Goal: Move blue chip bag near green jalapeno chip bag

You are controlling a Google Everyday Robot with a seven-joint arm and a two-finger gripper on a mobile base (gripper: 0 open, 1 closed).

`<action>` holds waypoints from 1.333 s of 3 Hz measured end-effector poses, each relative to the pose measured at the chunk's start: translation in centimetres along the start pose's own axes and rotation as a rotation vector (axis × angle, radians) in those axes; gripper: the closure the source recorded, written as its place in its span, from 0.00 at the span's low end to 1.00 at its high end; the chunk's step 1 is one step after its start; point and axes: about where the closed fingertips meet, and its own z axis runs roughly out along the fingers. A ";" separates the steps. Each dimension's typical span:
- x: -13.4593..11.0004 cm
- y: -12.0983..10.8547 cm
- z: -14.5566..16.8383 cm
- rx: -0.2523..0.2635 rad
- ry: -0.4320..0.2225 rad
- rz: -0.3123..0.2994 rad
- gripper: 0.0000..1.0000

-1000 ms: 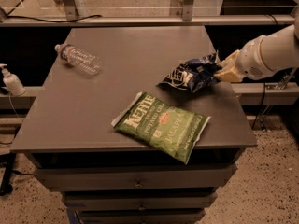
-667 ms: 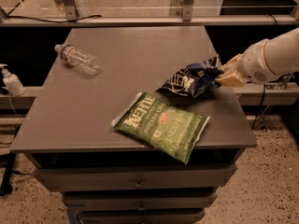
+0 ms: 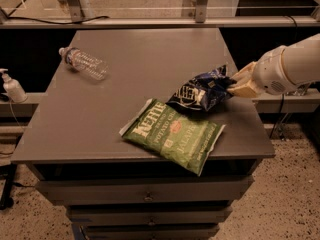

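Observation:
The blue chip bag (image 3: 200,90), dark navy and wrinkled with white lettering, sits at the right of the grey table (image 3: 140,59). Its lower left edge touches the top edge of the green jalapeno chip bag (image 3: 172,134). The green bag lies flat near the table's front edge. My gripper (image 3: 238,82), with tan fingers on a white arm, reaches in from the right. It is starting to open at the right end of the blue bag.
A clear plastic water bottle (image 3: 83,63) lies on its side at the table's back left. A white pump bottle (image 3: 12,87) stands on a ledge to the left. Drawers run below the table front, and a rail crosses behind.
My gripper and the blue bag have moved a little toward the front and left, bringing the bag against the green bag's top edge.

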 end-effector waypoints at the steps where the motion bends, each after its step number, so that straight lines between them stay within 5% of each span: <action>1: -0.1 0.2 0.0 -0.006 -0.006 -0.007 0.60; 3: -0.4 0.4 0.1 -0.013 -0.010 -0.018 0.14; 4: -0.4 0.4 0.1 -0.016 -0.009 -0.021 0.00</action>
